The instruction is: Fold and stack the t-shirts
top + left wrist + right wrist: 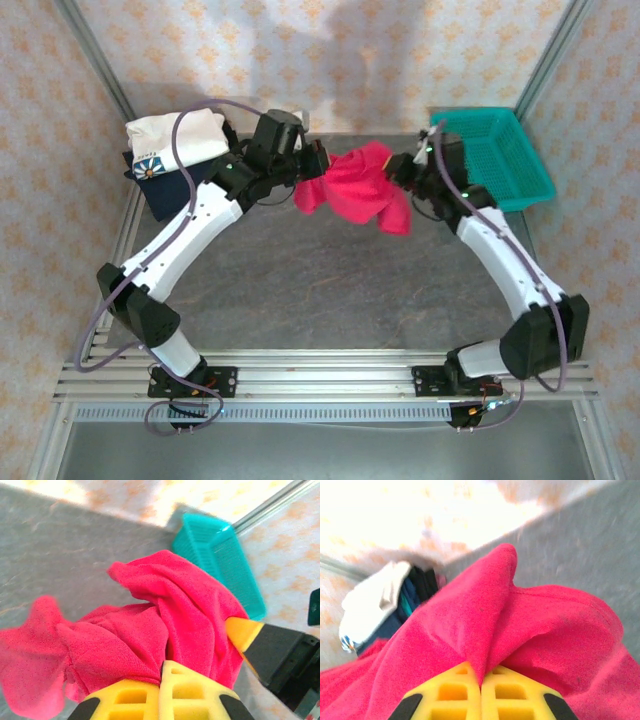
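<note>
Overhead: grey table, patterned walls, teal basket far-right, red t-shirt centre-back

red t-shirt, teal basket, yellow fingers

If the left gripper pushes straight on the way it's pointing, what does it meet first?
The left gripper grips the red t-shirt; beyond that, probably the right gripper facing it, depth unclear.

A teal plastic mesh basket sits at 2 o'clock on the grey stone-patterned table, in its back-right corner. Cream floral wallpaper lines 3 sides. Slotted aluminium rails run along the 6 o'clock edge.
</note>
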